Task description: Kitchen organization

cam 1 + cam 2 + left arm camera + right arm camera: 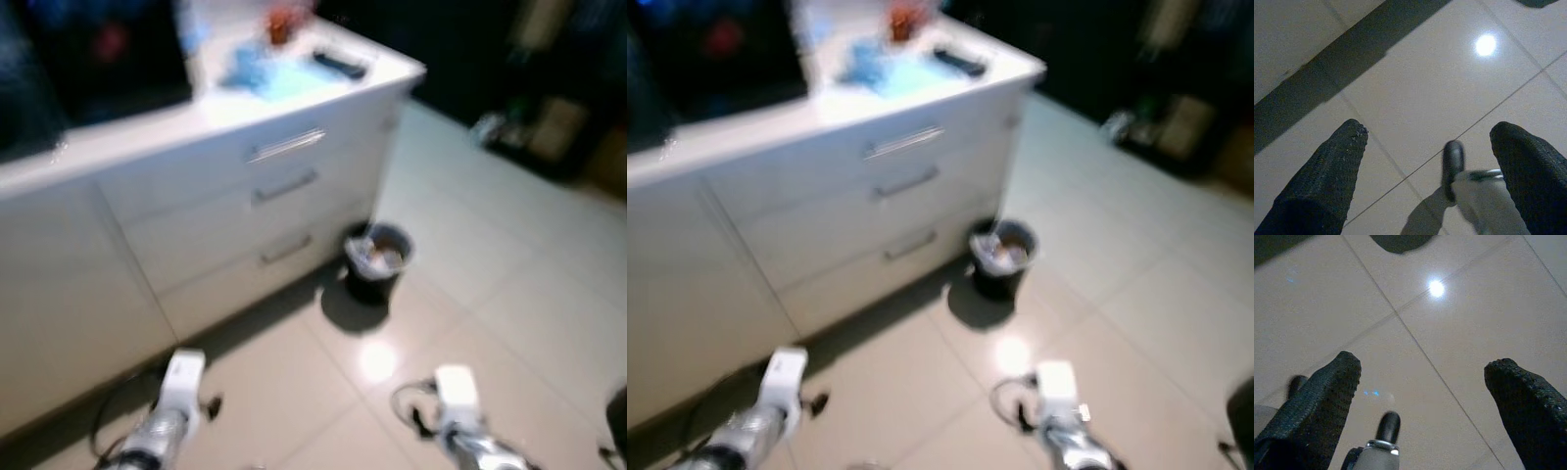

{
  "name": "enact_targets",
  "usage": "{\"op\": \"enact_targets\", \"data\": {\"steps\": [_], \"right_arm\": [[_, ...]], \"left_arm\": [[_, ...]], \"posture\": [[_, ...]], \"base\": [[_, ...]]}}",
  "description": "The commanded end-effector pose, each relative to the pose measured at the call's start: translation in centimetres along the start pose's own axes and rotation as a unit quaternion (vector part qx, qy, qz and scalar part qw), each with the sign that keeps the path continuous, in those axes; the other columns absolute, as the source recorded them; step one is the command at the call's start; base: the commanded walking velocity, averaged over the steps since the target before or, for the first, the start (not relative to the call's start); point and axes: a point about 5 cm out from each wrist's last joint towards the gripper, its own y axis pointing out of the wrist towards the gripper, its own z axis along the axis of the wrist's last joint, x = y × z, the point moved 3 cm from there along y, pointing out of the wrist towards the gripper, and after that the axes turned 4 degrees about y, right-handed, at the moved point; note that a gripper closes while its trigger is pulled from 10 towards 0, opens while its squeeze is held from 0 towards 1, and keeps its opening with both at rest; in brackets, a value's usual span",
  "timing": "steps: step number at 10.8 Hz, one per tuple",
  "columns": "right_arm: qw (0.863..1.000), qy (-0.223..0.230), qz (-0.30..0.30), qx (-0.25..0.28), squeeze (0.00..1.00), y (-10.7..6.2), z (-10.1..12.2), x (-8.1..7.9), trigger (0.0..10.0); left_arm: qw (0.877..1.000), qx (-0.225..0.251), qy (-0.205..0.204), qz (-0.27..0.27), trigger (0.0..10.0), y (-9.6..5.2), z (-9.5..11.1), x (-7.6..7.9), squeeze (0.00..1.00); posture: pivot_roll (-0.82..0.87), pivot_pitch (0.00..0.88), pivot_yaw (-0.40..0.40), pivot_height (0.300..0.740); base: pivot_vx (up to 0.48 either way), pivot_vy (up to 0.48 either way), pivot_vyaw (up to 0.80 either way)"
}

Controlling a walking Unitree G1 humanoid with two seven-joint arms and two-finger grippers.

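hanging low over the tiled floor (549, 294), both arms idle; head views blurred, robot likely walking

left eye view: left arm (168, 416) and right arm (460, 416) at bottom of frame, pointing down. white counter (147, 132) with three drawers (284, 191) stands ahead of the claws and up, well apart from both. on its top: blue cloth (266, 73), a dark flat object (339, 64), something orange-red (282, 24), too smeared to name. small dark bin (376, 260) on the floor at the counter's corner, ahead of the claws, between the two arm lines, a little nearer the right arm

right eye view: same scene, same layout; bin just beside the lowest drawer's end, nothing in either arm's reach

left wrist view: left gripper (1432, 171) released, fingers (1327, 181) spread wide, nothing between them but floor tile and a dark shadow band beyond. part of the robot's base shows low in the view

right wrist view: right gripper (1422, 401) released too, fingers (1317, 406) wide apart over bare tile, a lamp glare ahead

judgement: countertop things are the likely targets; they lie forward and above both claws, the counter's long axis running leftward away from the corner. approach must close first, right arm slightly nearer the corner items
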Motion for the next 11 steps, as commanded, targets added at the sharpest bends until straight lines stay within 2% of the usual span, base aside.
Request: {"op": "enact_targets", "data": {"steps": [1,4,6,8,11], "right_arm": [[1.0,-0.004,-0.01,-0.001,0.0,-0.06,0.09,0.88,10.0],[1.0,0.0,-0.01,0.001,0.0,-0.05,0.2,0.93,10.0],[1.0,0.019,0.003,-0.001,0.0,-0.05,0.07,0.65,10.0],[1.0,0.013,0.001,-0.001,0.0,-0.06,0.06,0.7,10.0],[1.0,0.003,0.004,-0.001,0.0,-0.06,0.08,0.69,10.0]], "left_arm": [[1.0,0.005,-0.006,-0.007,10.0,0.09,0.52,0.41,0.0],[1.0,0.001,-0.007,-0.008,10.0,0.11,0.52,0.46,0.0],[1.0,-0.001,-0.01,-0.006,10.0,0.1,0.41,0.4,0.0],[1.0,-0.003,-0.007,-0.005,10.0,0.1,0.35,0.42,0.0],[1.0,-0.004,-0.004,-0.004,10.0,0.09,0.32,0.35,0.0]], "posture": [[0.04,0.0,-0.013,0.74],[0.04,0.0,-0.017,0.74],[0.04,0.0,-0.021,0.74],[0.04,0.0,-0.02,0.74],[0.04,0.0,-0.019,0.74]], "base": [[0.0,0.0,0.8],[0.0,0.0,0.8],[0.0,0.0,0.0],[0.0,0.0,0.0],[0.0,0.286,0.0]]}}
